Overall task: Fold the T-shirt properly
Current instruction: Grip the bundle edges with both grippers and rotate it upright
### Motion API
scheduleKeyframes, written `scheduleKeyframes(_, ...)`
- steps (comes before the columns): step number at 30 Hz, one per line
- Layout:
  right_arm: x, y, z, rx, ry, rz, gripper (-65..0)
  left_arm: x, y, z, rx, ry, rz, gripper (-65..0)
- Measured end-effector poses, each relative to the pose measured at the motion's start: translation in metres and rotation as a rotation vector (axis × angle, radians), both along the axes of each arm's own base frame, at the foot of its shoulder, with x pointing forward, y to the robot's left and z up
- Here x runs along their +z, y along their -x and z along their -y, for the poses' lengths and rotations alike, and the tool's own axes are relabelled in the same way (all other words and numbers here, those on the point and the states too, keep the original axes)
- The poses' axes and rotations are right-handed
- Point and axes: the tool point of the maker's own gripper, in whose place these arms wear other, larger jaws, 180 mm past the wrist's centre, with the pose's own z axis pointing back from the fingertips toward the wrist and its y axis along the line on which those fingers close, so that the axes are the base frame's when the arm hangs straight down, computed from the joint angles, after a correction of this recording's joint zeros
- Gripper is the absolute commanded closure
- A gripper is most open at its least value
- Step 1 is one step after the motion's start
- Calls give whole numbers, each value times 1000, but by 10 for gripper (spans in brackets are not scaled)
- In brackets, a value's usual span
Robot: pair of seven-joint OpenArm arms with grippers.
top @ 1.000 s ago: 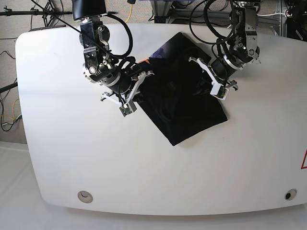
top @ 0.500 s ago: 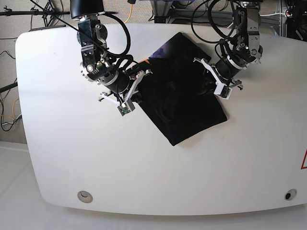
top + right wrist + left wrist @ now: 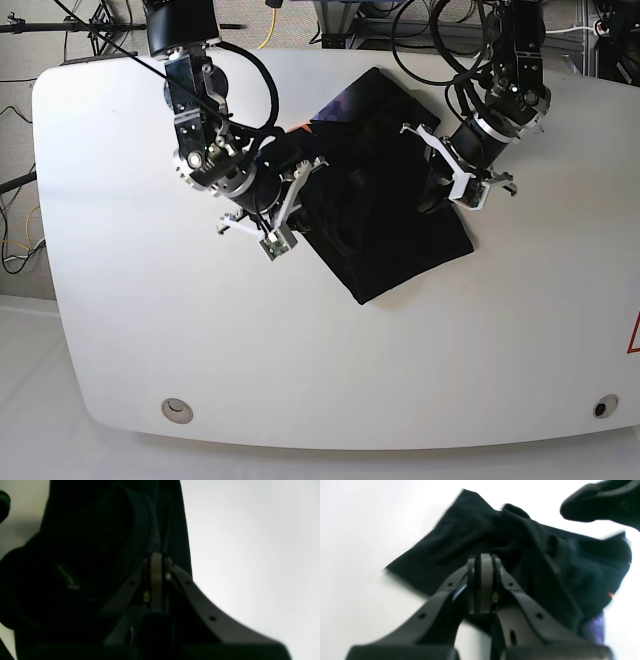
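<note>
Jaws together on both grippers, nothing clamped: left gripper (image 3: 481, 587) over the T-shirt (image 3: 385, 200), right gripper (image 3: 156, 580) at its edge. T-shirt folded on the tabletop (image 3: 200, 340), long axis diagonal, neck end pointing away from the near tabletop edge.

black T-shirt (image 3: 385, 215) (purple and orange at neck edge), white table (image 3: 130, 300)

On your table (image 3: 150, 330) the T-shirt (image 3: 385, 215) lies a little toward one o'clock of centre. The right gripper (image 3: 300, 195) sits at the shirt's nine o'clock edge, the left gripper (image 3: 437, 180) at its three o'clock edge.
</note>
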Motion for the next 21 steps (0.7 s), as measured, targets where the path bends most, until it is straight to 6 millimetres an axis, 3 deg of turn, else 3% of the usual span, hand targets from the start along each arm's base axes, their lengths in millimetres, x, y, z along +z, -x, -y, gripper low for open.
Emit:
scheduleKeyframes(5,-2,-19,3,-16,-7,13,0,-18,14,-3,13,-25,-70,-7)
scheduleKeyframes(16,-37,-19,16,-41,23,-46,0,-24,20,-7,-25,-22,-83,-5)
scheduleKeyframes(21,-48,-24,18,-55,15,-49,0,-51,12,-26,23,34,-136,-8)
